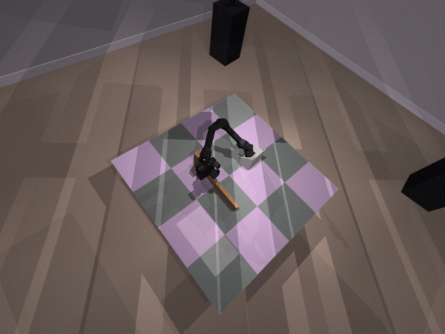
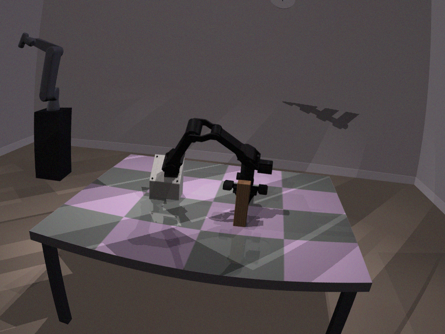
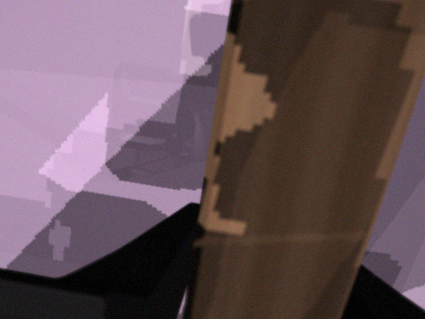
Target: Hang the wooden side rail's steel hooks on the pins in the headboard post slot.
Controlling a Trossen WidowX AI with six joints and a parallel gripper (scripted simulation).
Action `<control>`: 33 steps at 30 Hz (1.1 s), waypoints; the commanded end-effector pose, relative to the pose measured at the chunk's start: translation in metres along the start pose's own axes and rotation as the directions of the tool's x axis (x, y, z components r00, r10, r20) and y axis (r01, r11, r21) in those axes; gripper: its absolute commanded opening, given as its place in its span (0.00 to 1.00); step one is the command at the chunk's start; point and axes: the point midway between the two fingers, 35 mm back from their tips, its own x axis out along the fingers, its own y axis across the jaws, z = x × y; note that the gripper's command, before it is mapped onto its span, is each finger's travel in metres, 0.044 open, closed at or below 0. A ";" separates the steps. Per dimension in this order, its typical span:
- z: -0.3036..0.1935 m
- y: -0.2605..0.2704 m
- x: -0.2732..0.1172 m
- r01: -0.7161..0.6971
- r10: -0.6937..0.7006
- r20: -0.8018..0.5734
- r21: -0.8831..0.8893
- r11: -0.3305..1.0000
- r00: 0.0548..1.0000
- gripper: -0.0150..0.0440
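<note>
A: Top view, where's the rail (image 1: 225,194) (image 3: 292,155)?
B: Slanting out from under the gripper (image 1: 208,172) (image 2: 247,197) (image 3: 243,223), near the post (image 1: 195,158) (image 2: 242,204).
A: Exterior?
B: Post's upright, hiding it.
A: Wrist?
B: Yep, fingers pinching the rail.

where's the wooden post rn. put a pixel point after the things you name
In the exterior view, the upright post (image 1: 196,158) (image 2: 242,204) stands on the checkered table, right of the pale base block (image 1: 248,163) (image 2: 164,189), just in front of the gripper (image 2: 244,195).

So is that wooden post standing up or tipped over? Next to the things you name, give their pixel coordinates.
Upright. In the exterior view, the post (image 1: 196,158) (image 2: 242,204) rises from the tabletop (image 1: 257,247) (image 2: 316,262) on its narrow end, its long sides running upward.
</note>
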 end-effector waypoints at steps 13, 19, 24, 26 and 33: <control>-0.002 -0.001 0.002 0.005 -0.005 -0.010 0.003 1.000 1.000 0.25; -0.002 -0.001 0.003 0.005 -0.005 -0.010 0.003 1.000 1.000 0.25; -0.002 -0.001 0.004 0.005 -0.005 -0.010 0.003 1.000 1.000 0.25; -0.002 -0.001 0.004 0.005 -0.005 -0.010 0.003 1.000 1.000 0.25; -0.002 -0.001 0.005 0.005 -0.005 -0.010 0.003 1.000 1.000 0.25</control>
